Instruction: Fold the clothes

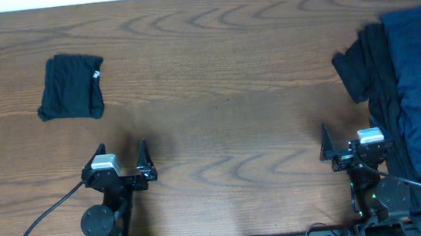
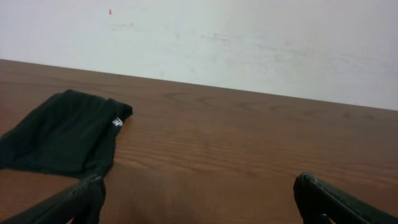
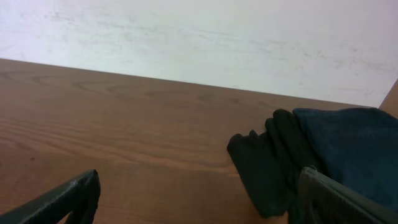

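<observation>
Lying well apart: folded garment point(image 1: 73, 98), right-edge clothes pile point(image 1: 417, 90).

**Cut off, covered, too small**

In the overhead view the pile point(image 1: 417, 90) runs off the right edge. Its layers overlap, so the number of garments cannot be told. The label point(image 1: 97, 73) on the folded garment point(image 1: 70, 87) is too small to read. In both wrist views the fingers point(image 2: 339, 200) are cut by the bottom edge. In the right wrist view one of them covers part of the pile.
</observation>
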`<state>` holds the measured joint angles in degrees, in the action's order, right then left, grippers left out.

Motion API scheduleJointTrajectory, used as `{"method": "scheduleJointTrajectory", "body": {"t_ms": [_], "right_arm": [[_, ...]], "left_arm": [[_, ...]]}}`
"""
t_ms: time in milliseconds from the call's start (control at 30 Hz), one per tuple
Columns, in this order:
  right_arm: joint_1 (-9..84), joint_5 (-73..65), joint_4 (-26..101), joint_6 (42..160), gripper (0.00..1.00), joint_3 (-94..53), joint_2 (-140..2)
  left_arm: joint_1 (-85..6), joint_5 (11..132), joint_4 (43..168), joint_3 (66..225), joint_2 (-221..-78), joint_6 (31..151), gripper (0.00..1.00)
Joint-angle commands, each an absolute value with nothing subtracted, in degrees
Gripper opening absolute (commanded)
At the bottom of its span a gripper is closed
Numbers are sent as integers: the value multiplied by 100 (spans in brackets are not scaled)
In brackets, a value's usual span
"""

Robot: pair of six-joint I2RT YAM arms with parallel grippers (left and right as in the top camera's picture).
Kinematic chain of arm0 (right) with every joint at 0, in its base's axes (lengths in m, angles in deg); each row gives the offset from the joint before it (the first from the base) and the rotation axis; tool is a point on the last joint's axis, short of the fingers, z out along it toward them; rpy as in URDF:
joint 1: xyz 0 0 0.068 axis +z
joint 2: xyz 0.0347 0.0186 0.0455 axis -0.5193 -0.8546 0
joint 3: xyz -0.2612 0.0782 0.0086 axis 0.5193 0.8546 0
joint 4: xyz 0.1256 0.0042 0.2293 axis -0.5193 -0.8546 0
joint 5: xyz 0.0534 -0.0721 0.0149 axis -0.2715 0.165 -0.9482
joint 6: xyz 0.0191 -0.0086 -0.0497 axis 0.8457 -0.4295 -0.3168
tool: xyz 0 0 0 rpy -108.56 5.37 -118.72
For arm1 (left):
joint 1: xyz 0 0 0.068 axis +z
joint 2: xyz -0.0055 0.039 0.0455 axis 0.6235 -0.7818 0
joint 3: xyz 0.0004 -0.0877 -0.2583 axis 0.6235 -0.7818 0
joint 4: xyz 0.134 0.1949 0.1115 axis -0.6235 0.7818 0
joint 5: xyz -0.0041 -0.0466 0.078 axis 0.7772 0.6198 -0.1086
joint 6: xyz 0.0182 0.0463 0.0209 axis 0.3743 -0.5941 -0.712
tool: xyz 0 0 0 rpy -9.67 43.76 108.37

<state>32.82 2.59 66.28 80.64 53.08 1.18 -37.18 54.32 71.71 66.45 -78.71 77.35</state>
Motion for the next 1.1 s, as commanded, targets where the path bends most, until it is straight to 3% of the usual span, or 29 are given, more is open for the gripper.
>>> {"method": "scheduleJointTrajectory", "body": {"t_ms": [0,933,1067], "right_arm": [[3243,224,6606,7985,99,5316,138],[3243,240,6652,7990,99,5316,131],[3243,244,7008,8890,99,5301,131]], "left_arm": [[-3738,5476,7429,6588,-7836,7726,98],[-3738,5476,7429,6588,-7834,7726,98],[-3738,5476,7429,6588,-7836,7724,98]]}}
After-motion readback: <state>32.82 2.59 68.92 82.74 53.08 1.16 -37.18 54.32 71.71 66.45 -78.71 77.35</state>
